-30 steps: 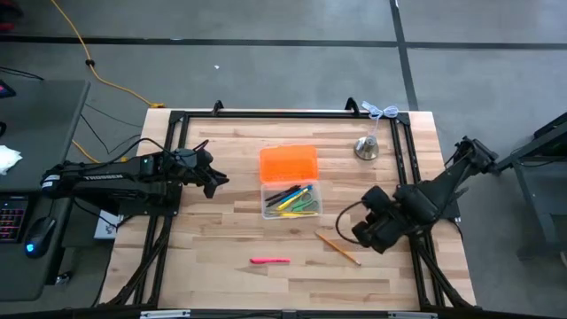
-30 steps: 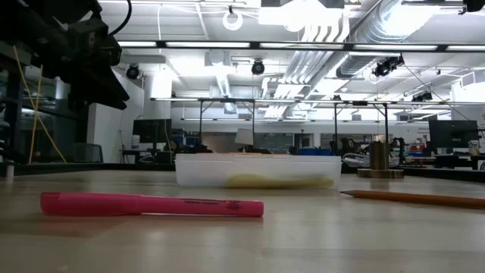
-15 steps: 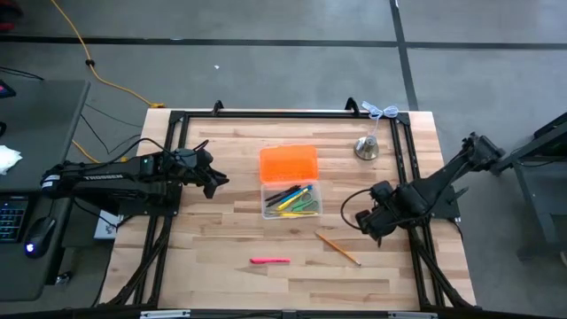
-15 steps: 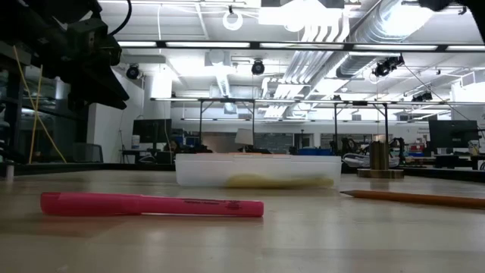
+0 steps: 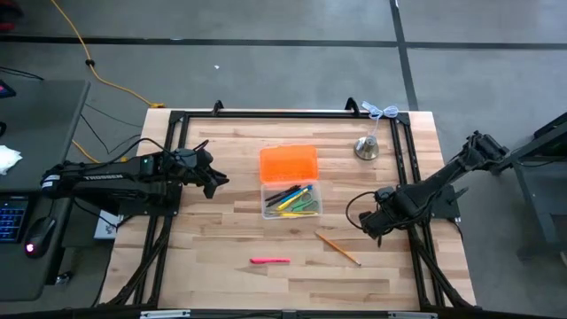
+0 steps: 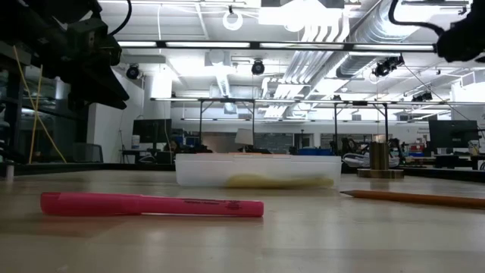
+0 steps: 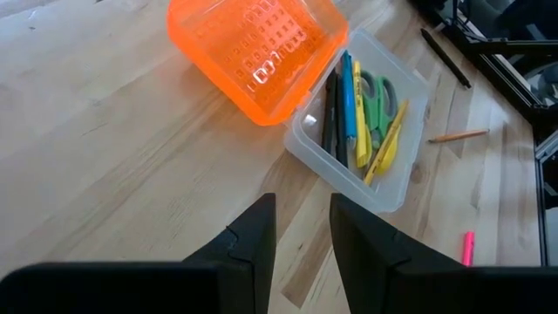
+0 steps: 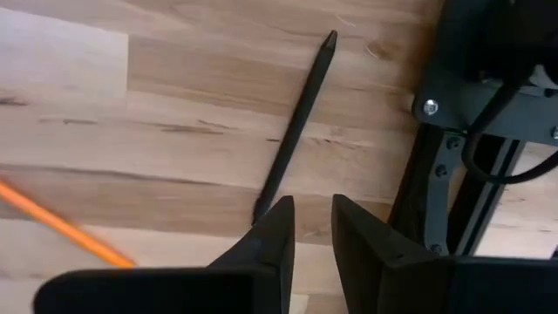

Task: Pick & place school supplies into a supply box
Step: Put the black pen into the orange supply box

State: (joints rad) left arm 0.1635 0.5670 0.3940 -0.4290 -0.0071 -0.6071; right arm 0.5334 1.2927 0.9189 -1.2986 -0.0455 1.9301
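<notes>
The supply box (image 5: 291, 200) lies mid-table, its orange lid (image 5: 288, 163) open on the far side. In its clear tray (image 7: 397, 170) lie yellow, blue and black pens and green scissors (image 7: 377, 96). A pink marker (image 5: 269, 260) and a wooden pencil (image 5: 337, 248) lie near the front edge. A black pen (image 8: 295, 126) lies on the wood by the right frame rail. My right gripper (image 8: 312, 234) hangs above it, open, pointing down, nothing between its fingers. My left gripper (image 7: 302, 231) waits open left of the box.
A silver bell (image 5: 366, 147) stands at the far right. Black frame rails (image 5: 403, 168) run along the table's sides and far edge, one close beside my right gripper (image 8: 453, 131). The pink marker lies between the box and the front edge.
My right gripper has come down toward the table at the right rail and has rolled about its own axis; its arm now shows at the top right of the low view. The pens, the pencil and the box lie as before.
</notes>
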